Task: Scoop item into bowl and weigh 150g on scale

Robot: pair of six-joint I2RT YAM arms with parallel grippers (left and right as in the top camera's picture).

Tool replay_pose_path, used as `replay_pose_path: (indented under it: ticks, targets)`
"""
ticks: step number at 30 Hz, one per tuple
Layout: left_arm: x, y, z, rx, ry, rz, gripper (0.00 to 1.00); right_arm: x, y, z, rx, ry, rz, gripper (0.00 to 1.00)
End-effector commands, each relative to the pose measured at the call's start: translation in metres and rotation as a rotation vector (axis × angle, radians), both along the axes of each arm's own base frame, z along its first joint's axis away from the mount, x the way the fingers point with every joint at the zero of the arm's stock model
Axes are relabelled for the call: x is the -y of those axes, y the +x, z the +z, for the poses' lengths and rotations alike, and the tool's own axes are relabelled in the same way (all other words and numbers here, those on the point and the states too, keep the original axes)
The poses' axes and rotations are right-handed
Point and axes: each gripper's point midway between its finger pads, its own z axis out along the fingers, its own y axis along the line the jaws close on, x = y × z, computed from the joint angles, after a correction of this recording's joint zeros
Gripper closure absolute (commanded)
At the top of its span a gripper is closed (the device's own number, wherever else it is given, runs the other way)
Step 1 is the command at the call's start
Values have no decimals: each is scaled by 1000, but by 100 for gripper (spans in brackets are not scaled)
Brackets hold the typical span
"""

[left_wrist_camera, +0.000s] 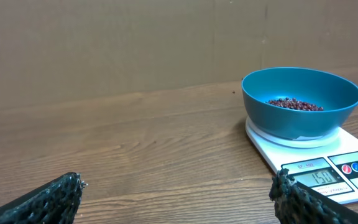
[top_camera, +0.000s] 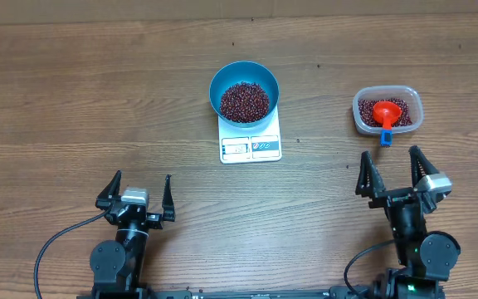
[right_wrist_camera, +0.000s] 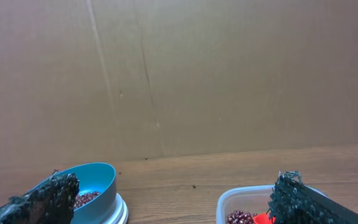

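Note:
The blue bowl (top_camera: 244, 90) stands on the white scale (top_camera: 251, 146) at the table's middle, holding a heap of dark red beans (top_camera: 244, 101). In the left wrist view the bowl (left_wrist_camera: 301, 102) sits on the scale (left_wrist_camera: 334, 171), whose display reads 150. My left gripper (top_camera: 139, 193) is open near the front left edge, far from the bowl, with nothing between its fingers. My right gripper (top_camera: 394, 169) is open at the front right, just short of the clear tub. The right wrist view shows the bowl (right_wrist_camera: 98, 182) at left and beans (right_wrist_camera: 240, 217) in the tub.
A clear plastic tub (top_camera: 387, 110) at the right holds more beans and a red scoop (top_camera: 385, 115) with a blue handle end. Brown cardboard walls the table's far side (right_wrist_camera: 179, 74). Cables trail from both arm bases along the front edge.

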Motion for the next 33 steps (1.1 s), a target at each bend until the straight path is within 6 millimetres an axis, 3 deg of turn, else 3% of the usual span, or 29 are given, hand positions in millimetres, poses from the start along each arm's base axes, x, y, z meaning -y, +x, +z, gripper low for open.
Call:
replay_pose_path:
  ticks: [1, 6, 18, 33]
  targets:
    - [2, 0, -1, 2, -14, -9, 0, 3, -1, -8, -21, 24, -36, 0]
    - [2, 0, -1, 2, -14, -9, 1, 5, -4, -30, -111, 41, -72, 0]
    - [2, 0, -1, 2, -14, -9, 0, 9, -12, -56, -208, 39, -127, 0]
    - [2, 0, -1, 2, -14, -9, 0, 10, -12, -56, -203, -40, -142, 0]
